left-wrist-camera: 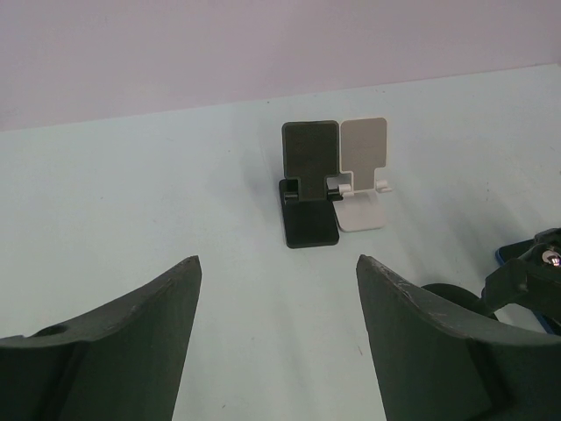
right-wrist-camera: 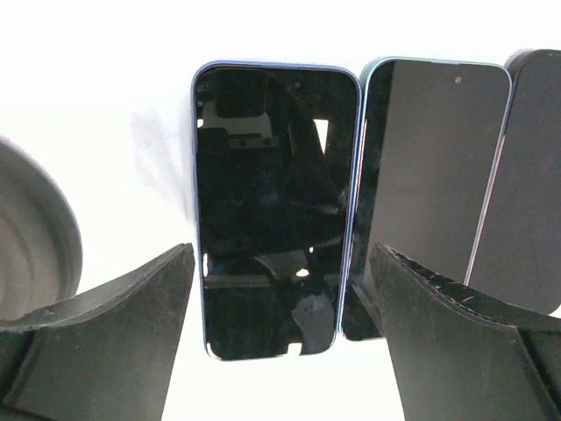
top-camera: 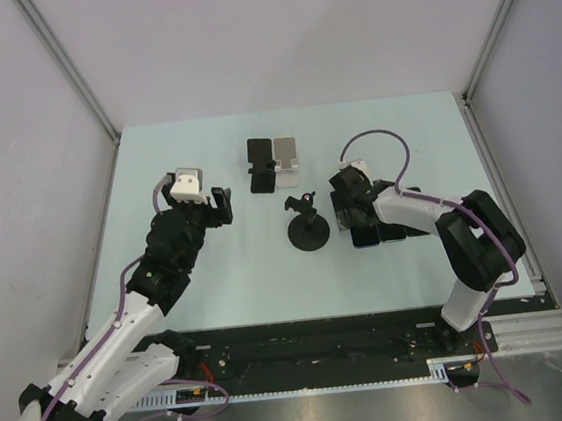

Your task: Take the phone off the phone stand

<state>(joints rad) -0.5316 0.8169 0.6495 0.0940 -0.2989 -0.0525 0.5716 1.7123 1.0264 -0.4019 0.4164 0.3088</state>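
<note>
Three dark phones lie flat side by side on the table at the right. The nearest, a blue-edged phone (right-wrist-camera: 267, 202) (top-camera: 361, 230), has its near end between the fingers of my open right gripper (right-wrist-camera: 280, 250) (top-camera: 345, 210), which hovers just above it and holds nothing. A black round-based phone stand (top-camera: 308, 230) with a clamp arm (left-wrist-camera: 530, 272) stands mid-table with nothing in it. My left gripper (left-wrist-camera: 279, 263) (top-camera: 222, 204) is open and empty over bare table, left of that stand.
Two folding stands, a black stand (left-wrist-camera: 308, 180) (top-camera: 261, 165) and a white stand (left-wrist-camera: 362, 171) (top-camera: 287, 160), sit side by side at the back with nothing on them. The other two phones (right-wrist-camera: 429, 175) (right-wrist-camera: 536, 184) lie right of the blue-edged one. Enclosure walls surround the table.
</note>
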